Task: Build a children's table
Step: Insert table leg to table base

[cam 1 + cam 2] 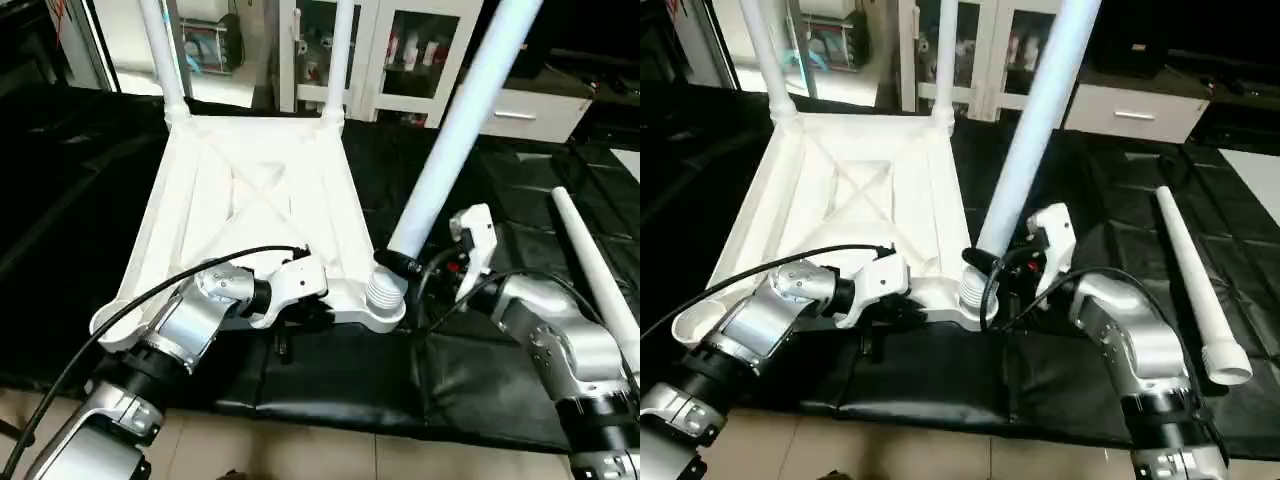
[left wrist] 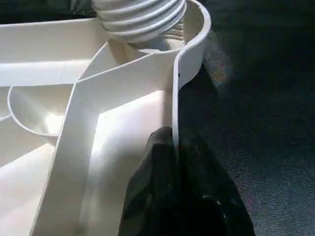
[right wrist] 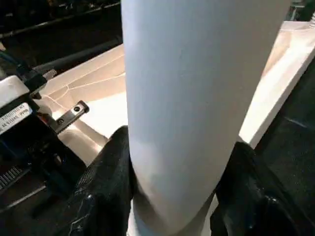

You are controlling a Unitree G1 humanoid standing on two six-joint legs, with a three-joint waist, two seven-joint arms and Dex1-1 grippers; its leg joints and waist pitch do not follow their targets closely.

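While left gripper (image 2: 173, 162) pinches tabletop (image 1: 250, 190) rim, right gripper (image 3: 177, 187) w/ leg (image 1: 455, 125).

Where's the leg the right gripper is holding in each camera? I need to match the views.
Left eye: leg slants from the near right corner socket to the top edge.
Right eye: same slant, centre.
Left wrist: its threaded end at the top.
Right wrist: broad tube between the fingers.
Shared landmark: tabletop.

The tabletop (image 1: 250, 200) is smooth, faintly glossy white plastic, like the legs (image 1: 455, 130); under it lies a matt black mat (image 1: 350, 375) of fine-grained cloth.
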